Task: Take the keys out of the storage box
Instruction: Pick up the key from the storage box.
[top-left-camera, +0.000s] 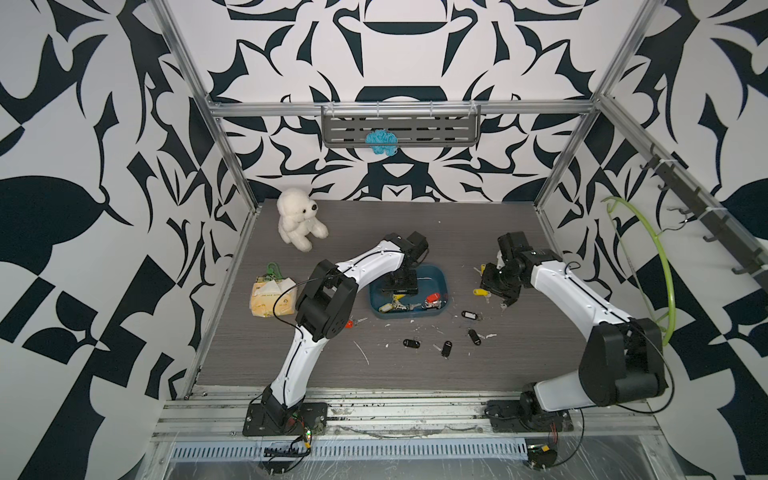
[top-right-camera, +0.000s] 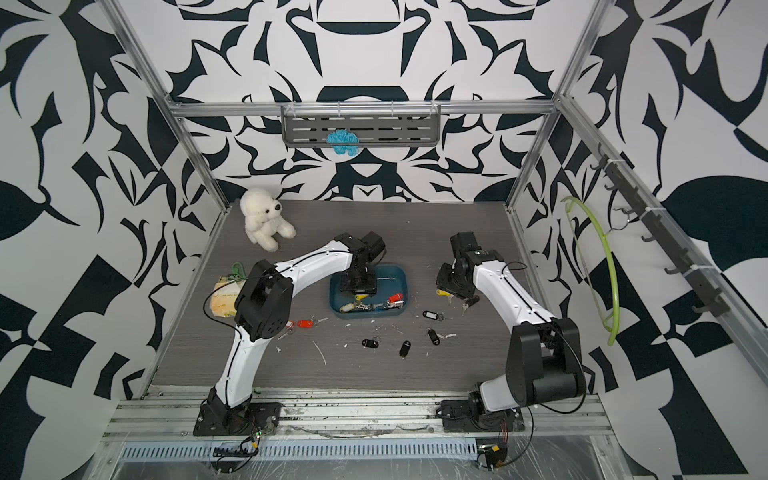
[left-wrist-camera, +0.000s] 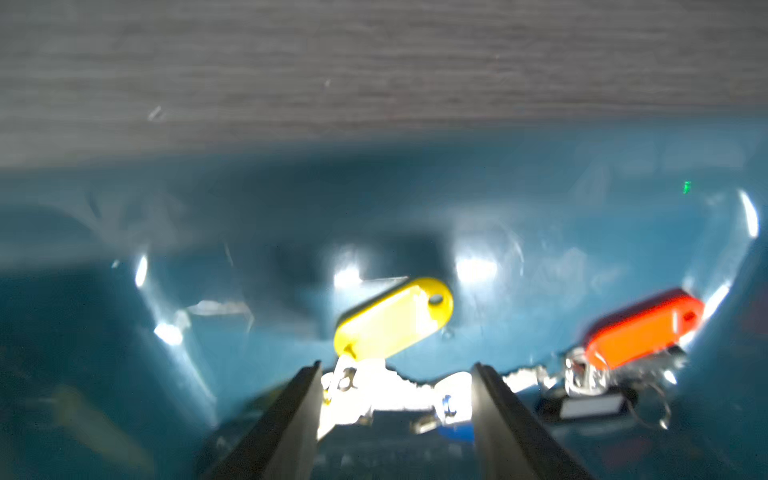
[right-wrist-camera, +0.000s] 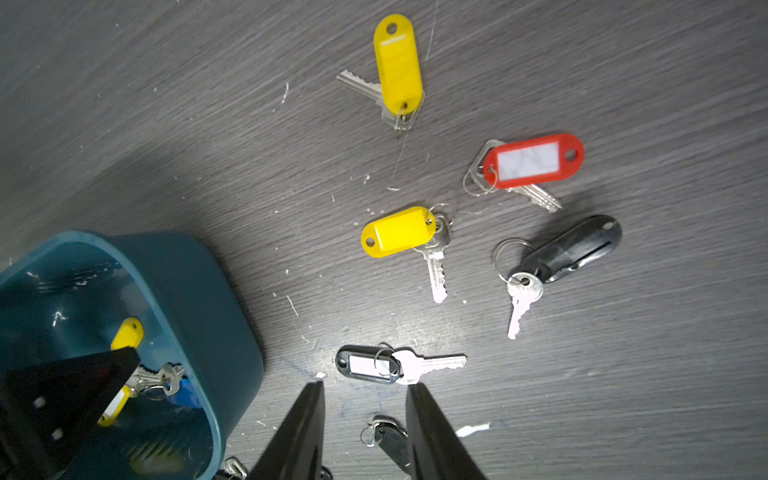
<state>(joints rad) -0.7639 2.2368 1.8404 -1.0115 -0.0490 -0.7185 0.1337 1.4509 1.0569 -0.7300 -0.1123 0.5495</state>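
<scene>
The left gripper (left-wrist-camera: 397, 365) sits low inside the box (left-wrist-camera: 540, 216), jaws apart astride the keys (left-wrist-camera: 390, 392) there, seemingly to pinch them; the right gripper (right-wrist-camera: 365, 384) hangs with jaws apart over loose keys (right-wrist-camera: 399, 232) on the table (right-wrist-camera: 166, 124).

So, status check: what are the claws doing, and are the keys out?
Left gripper open, astride keys in box. Right gripper open over table. Some keys out, some left inside. Nothing in the way.

Inside the storage box (left-wrist-camera: 208, 216) — parted jaws astride the keys (left-wrist-camera: 399, 390), yellow tag (left-wrist-camera: 392, 318) beyond, red tag (left-wrist-camera: 644, 324) aside.
</scene>
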